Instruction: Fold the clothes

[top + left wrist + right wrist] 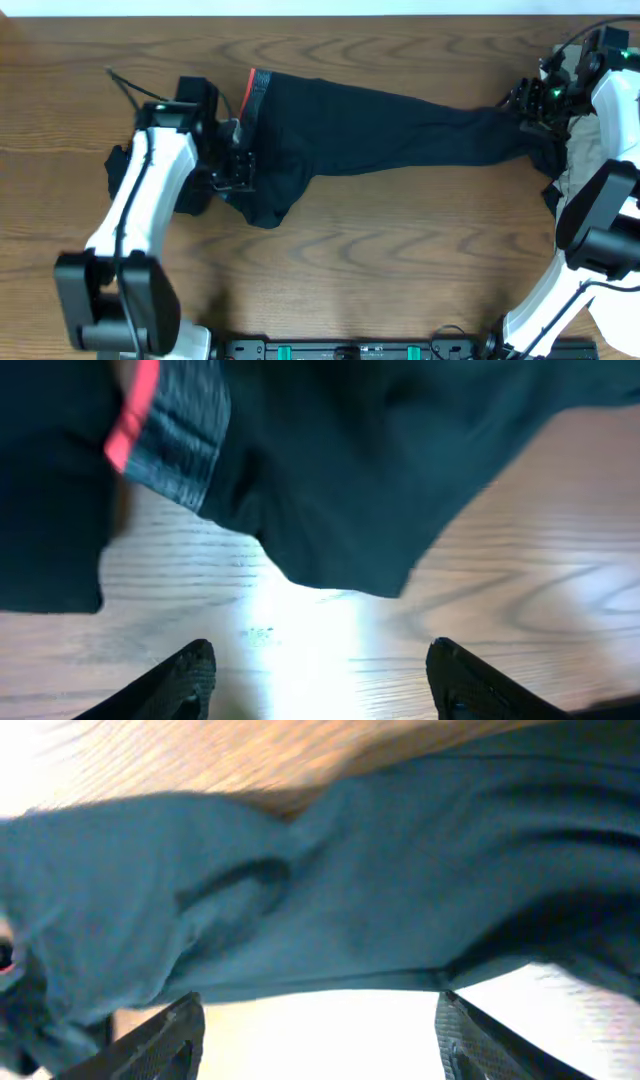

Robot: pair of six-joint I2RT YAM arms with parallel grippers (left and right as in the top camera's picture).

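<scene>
— What lies around the pants [380,125]?

— We count one pair, black, stretched along the tabletop [400,250]. The grey waistband [258,98] with its red edge is at the left end. Past the leg end on the right we see one heap of pale cloth [578,150], khaki and white, partly under the right arm [590,220].

— Does anything stand in the way?

— The left arm [150,190] reaches over the waist end of the pants. A dark shape [118,168] shows just beyond that arm, away from the pants, and we cannot tell what it is.

— And the jaws?

— We count two sets. The left jaws are released at the waist end, their fingers [190,680] spread over bare wood with the black cloth just ahead. The right jaws are released at the leg end, fingers [160,1045] wide apart, with the cloth past their tips and not gripped.
</scene>
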